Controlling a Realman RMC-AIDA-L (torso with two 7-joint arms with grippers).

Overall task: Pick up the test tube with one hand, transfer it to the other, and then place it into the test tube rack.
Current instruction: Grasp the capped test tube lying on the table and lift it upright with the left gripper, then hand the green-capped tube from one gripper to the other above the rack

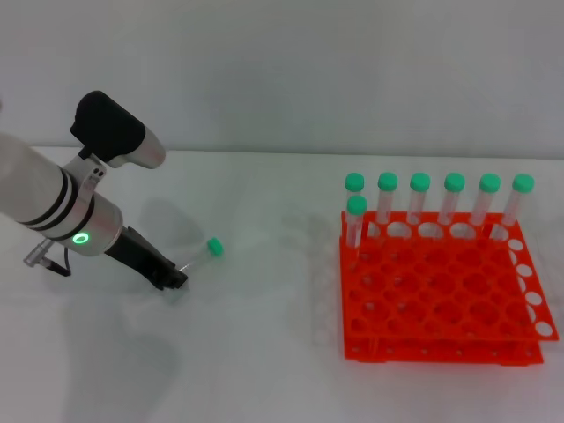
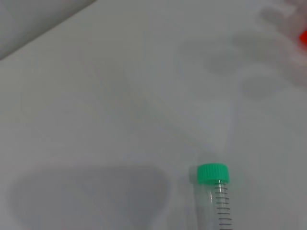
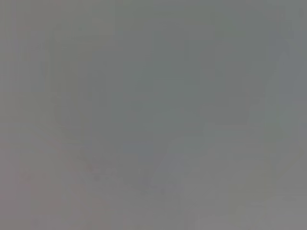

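The test tube (image 1: pixel 201 262) lies on the white table, its green cap pointing to the back right. It also shows in the left wrist view (image 2: pixel 214 191), close to the camera. My left gripper (image 1: pixel 174 280), black on a silver wrist with black bands and a green light, is low over the table at the tube's tapered end. The orange-red test tube rack (image 1: pixel 441 300) stands at the right, far from the gripper. My right gripper is out of view; the right wrist view shows only plain grey.
Several green-capped tubes (image 1: pixel 419 201) stand upright in the rack's back row, and one more (image 1: pixel 355 220) stands at the left of the row in front of it. Bare white table (image 1: pixel 273 335) lies between the left gripper and the rack.
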